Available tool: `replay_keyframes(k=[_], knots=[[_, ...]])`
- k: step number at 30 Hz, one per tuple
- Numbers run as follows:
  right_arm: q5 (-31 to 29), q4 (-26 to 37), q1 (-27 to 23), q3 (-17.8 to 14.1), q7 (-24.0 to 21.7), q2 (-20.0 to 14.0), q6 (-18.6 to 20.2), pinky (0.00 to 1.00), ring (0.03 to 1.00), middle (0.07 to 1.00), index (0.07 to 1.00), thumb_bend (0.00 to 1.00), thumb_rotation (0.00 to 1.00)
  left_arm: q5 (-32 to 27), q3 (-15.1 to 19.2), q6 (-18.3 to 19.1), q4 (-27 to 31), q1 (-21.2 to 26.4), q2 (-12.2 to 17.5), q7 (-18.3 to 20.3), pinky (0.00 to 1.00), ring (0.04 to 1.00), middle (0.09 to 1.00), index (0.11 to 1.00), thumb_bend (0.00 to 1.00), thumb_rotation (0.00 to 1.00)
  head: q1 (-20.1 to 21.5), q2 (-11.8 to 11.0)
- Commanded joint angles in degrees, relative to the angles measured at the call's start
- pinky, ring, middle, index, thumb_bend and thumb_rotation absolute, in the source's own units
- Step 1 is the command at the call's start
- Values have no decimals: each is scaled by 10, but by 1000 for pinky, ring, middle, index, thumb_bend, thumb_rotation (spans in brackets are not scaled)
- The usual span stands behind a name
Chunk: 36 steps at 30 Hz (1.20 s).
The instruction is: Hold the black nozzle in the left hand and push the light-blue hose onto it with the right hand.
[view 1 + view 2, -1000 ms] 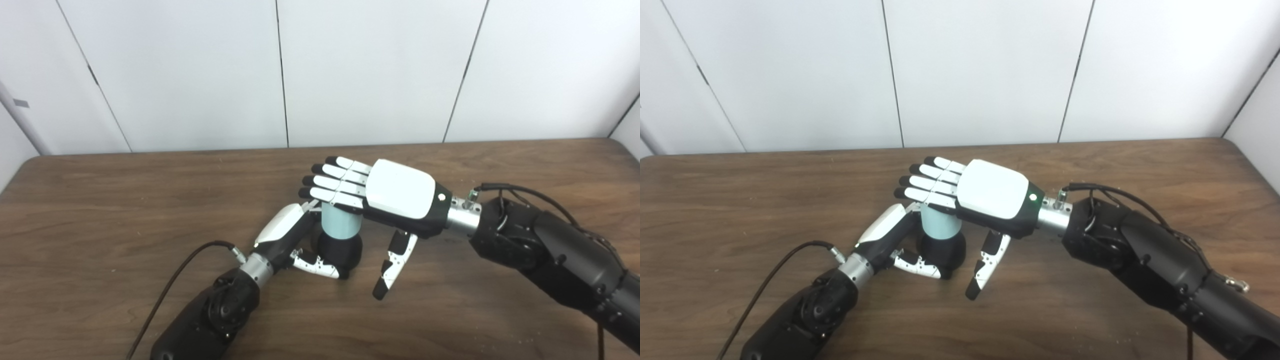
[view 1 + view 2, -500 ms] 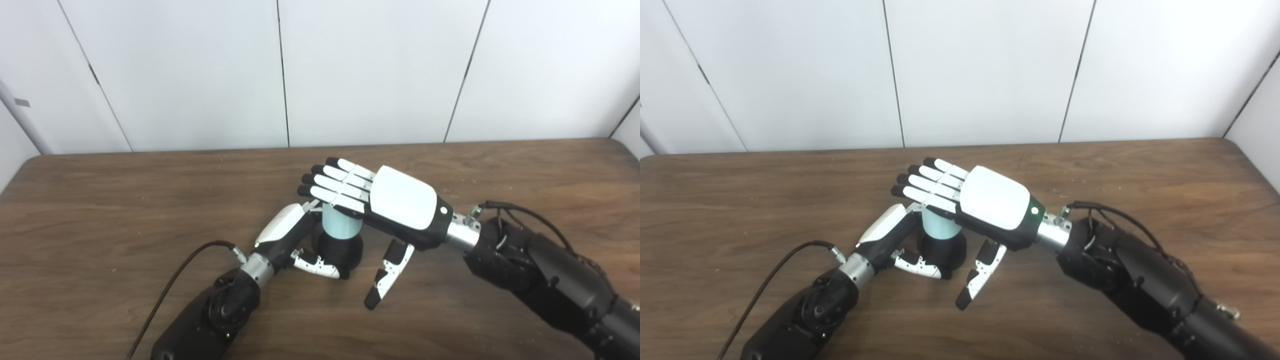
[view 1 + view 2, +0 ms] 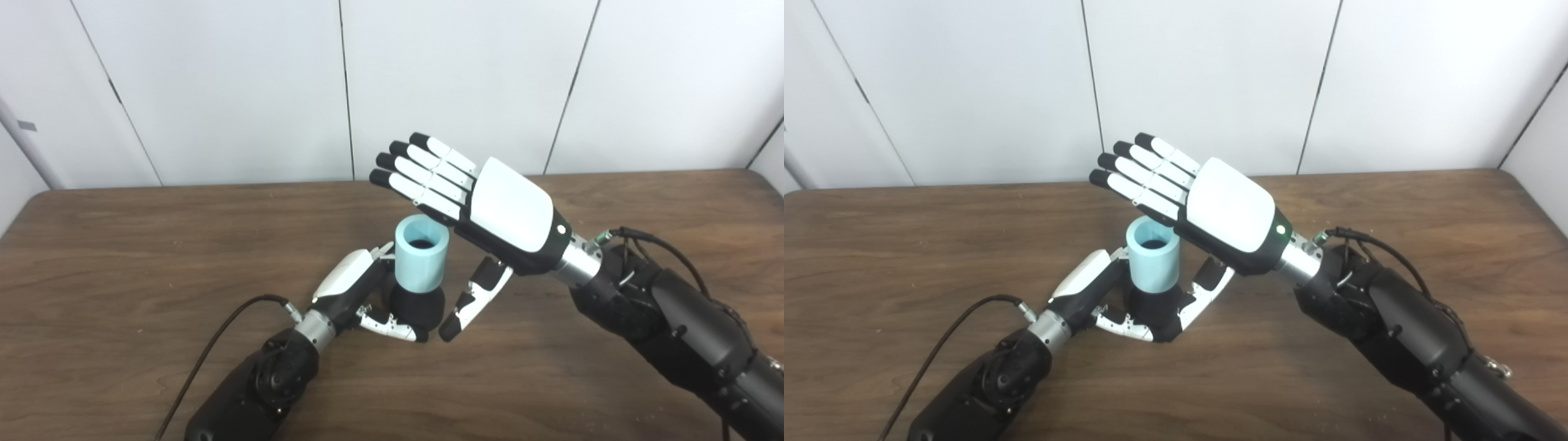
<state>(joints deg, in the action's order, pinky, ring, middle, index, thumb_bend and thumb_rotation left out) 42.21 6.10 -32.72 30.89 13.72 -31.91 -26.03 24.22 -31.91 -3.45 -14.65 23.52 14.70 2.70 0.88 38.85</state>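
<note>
Flat white-backed right hand (image 3: pixel 511 211) lifted off short light-blue cylindrical hose (image 3: pixel 420 260) since half-second ago, fingers spread, empty. Hose seated upright on black rounded nozzle (image 3: pixel 418 306), frame centre on bench, gripped by left hand (image 3: pixel 361 294). Push judged complete.

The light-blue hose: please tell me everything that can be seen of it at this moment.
The light-blue hose is a short, thick-walled tube, matte like rubber or plastic. It stands upright, its lower end seated on the black nozzle, which the left hand grips at the base on the wooden table. Its open top shows a round rim and a dark bore. The right hand is open and hangs above it, tilted, not touching the rim; its thumb hangs down beside the nozzle.
</note>
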Motion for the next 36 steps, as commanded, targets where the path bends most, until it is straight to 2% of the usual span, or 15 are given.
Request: replay_keyframes(k=[1, 6, 10, 12, 18, 26, 27, 28, 29, 30, 33, 36], knots=[[-10, 17, -25, -16, 19, -5, -9, 1000, 1000, 1000, 1000, 968, 764, 44, -40, 46, -41, -47, 17, 74, 1000, 1000, 789, 482, 519, 78, 0, 1], [-57, 13, -9, -36, -5, 6, -9, 1000, 1000, 1000, 1000, 956, 766, 41, -38, 49, -38, -48, 17, 77, 1000, 1000, 790, 482, 519, 78, 1, 2], [-142, 16, 33, -73, -55, 37, 4, 1000, 1000, 1000, 1000, 969, 760, 39, -37, 50, -37, -49, 17, 78, 1000, 1000, 790, 482, 519, 78, 1, 2], [-162, 13, 51, -93, -72, 51, 10, 1000, 1000, 1000, 1000, 970, 764, 38, -37, 49, -36, -49, 17, 78, 1000, 1000, 790, 482, 519, 78, 1, 2], [-129, 4, 71, -141, -101, 67, -2, 1000, 1000, 1000, 1000, 961, 775, 39, -38, 53, -31, -50, 18, 80, 1000, 1000, 790, 482, 519, 78, -1, 3], [-116, -10, 74, -158, -97, 76, -8, 1000, 1000, 1000, 1000, 940, 805, 33, -39, 48, -27, -50, 20, 88, 1000, 1000, 795, 493, 519, 82, -2, 4], [-117, -11, 75, -159, -98, 76, -8, 1000, 1000, 1000, 1000, 939, 805, 32, -39, 47, -26, -50, 21, 89, 1000, 1000, 804, 597, 740, 187, -3, 5], [-116, -13, 75, -159, -99, 75, -9, 1000, 1000, 1000, 1000, 938, 805, 29, -38, 44, -25, -49, 22, 91, 1000, 1000, 808, 650, 853, 242, -4, 4], [-114, -14, 76, -157, -98, 74, -9, 1000, 1000, 1000, 1000, 936, 804, 25, -36, 40, -25, -49, 23, 92, 1000, 1000, 838, 748, 941, 308, -4, 4], [-112, -15, 76, -156, -97, 73, -9, 1000, 1000, 1000, 1000, 935, 803, 23, -33, 36, -24, -49, 24, 93, 1000, 1000, 876, 821, 971, 350, -4, 4], [-100, -16, 78, -154, -94, 72, -9, 1000, 1000, 1000, 1000, 939, 803, 27, -27, 18, -29, -52, 24, 85, 1000, 1000, 973, 963, 999, 429, -2, 4], [-97, -15, 77, -149, -91, 71, -9, 1000, 1000, 1000, 1000, 940, 801, 43, -24, -1, -37, -54, 22, 69, 1000, 1000, 998, 997, 1000, 449, -2, 4]])
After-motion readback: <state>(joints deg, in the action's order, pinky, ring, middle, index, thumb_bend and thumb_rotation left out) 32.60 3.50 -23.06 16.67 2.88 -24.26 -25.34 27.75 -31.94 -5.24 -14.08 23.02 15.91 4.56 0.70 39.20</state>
